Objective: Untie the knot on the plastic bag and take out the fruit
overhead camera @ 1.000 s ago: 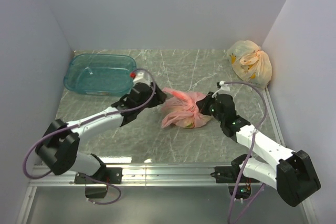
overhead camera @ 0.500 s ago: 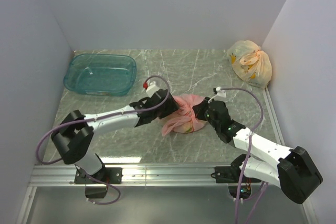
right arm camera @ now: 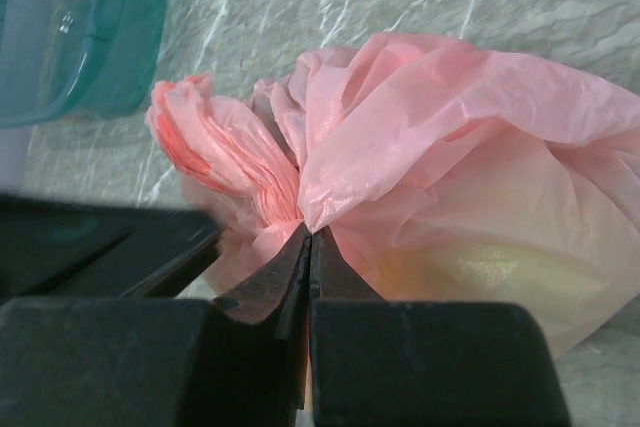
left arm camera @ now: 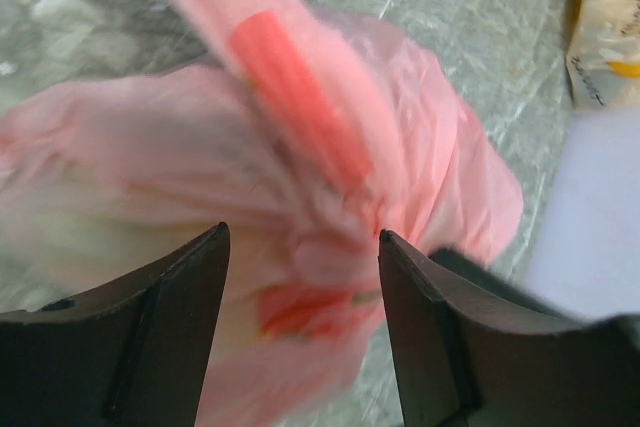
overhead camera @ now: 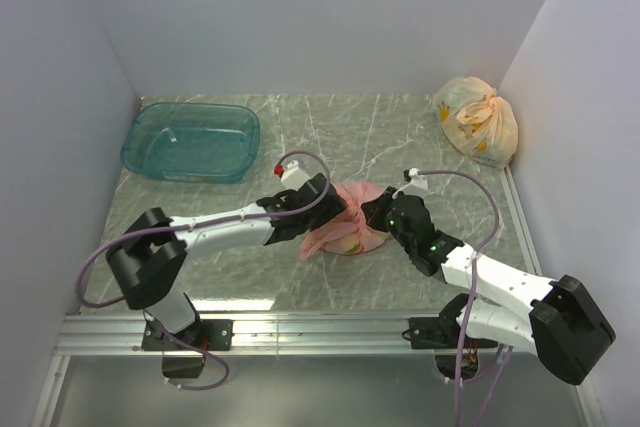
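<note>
The pink plastic bag (overhead camera: 345, 237) lies knotted at the table's middle, between my two grippers. My left gripper (overhead camera: 328, 205) is open. In the left wrist view its jaws (left arm camera: 300, 232) straddle the bag's twisted knot (left arm camera: 330, 247), with a handle strip (left arm camera: 300, 97) rising above it. My right gripper (overhead camera: 372, 209) is shut, and its tips (right arm camera: 308, 232) pinch the pink plastic at the base of the knot (right arm camera: 260, 187). Fruit shows only dimly through the bag: a pale yellow piece (right arm camera: 500, 267) and a red-orange patch (left arm camera: 300, 312).
A teal plastic bin (overhead camera: 190, 140) stands at the back left and also shows in the right wrist view (right arm camera: 70, 37). A pale yellow tied bag with orange print (overhead camera: 478, 119) sits in the back right corner. White walls enclose the table on three sides.
My left gripper has moved right from near the bin onto the bag's knot. My right gripper has moved slightly left and back, still at the bag. The bag has been bunched up between them.
</note>
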`<state>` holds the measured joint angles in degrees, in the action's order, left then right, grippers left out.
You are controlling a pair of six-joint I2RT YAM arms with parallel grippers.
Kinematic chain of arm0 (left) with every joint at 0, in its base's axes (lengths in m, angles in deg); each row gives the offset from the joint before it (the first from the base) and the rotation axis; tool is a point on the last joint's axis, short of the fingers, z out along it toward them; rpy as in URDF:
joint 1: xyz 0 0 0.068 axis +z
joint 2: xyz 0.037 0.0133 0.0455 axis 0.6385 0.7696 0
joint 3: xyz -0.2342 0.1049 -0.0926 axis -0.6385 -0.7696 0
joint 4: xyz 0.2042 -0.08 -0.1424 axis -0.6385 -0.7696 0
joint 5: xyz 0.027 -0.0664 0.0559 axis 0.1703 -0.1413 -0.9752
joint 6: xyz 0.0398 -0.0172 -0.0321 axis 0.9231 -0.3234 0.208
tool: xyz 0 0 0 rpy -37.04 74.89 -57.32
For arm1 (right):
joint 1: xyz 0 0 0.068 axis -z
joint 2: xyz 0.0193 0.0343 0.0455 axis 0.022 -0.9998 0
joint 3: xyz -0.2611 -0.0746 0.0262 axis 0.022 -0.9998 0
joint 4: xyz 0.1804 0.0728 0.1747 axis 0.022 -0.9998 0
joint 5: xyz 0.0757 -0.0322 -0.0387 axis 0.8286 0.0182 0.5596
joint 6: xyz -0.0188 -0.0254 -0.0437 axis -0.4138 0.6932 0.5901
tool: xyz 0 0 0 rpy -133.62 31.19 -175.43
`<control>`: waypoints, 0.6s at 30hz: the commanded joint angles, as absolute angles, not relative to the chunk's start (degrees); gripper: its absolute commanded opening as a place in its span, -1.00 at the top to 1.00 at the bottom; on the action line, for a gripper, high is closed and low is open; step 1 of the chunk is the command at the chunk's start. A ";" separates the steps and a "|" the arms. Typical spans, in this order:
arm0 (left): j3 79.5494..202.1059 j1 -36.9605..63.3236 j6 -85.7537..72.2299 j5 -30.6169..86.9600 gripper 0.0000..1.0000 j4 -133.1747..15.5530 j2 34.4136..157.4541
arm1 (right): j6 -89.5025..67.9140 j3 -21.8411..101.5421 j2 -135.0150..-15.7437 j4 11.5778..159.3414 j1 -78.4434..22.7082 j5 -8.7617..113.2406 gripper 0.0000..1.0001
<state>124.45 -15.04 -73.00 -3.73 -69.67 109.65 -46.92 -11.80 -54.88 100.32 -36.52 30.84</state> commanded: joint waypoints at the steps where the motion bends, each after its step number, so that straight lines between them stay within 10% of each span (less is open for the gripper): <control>1: 130.00 -14.20 -73.58 -4.26 -0.33 -68.04 113.51 | -48.01 -12.40 -55.29 104.33 -38.55 29.39 1.00; 6: 131.23 -13.76 -72.79 -3.38 -0.27 -68.12 117.82 | -48.19 -12.32 -56.96 105.48 -40.31 29.39 1.00; 15: 125.00 -13.67 -72.88 -3.64 0.90 -65.31 114.49 | -48.80 -12.76 -57.76 105.48 -40.40 27.99 1.00; 18: 122.81 -12.79 -72.09 -3.82 0.99 -65.40 112.29 | -48.54 -12.76 -57.49 104.34 -40.31 26.41 1.00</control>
<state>124.84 -13.70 -73.44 -2.79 -65.10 115.49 -48.10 -12.21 -57.54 103.20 -39.91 30.05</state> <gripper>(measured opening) 0.018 0.007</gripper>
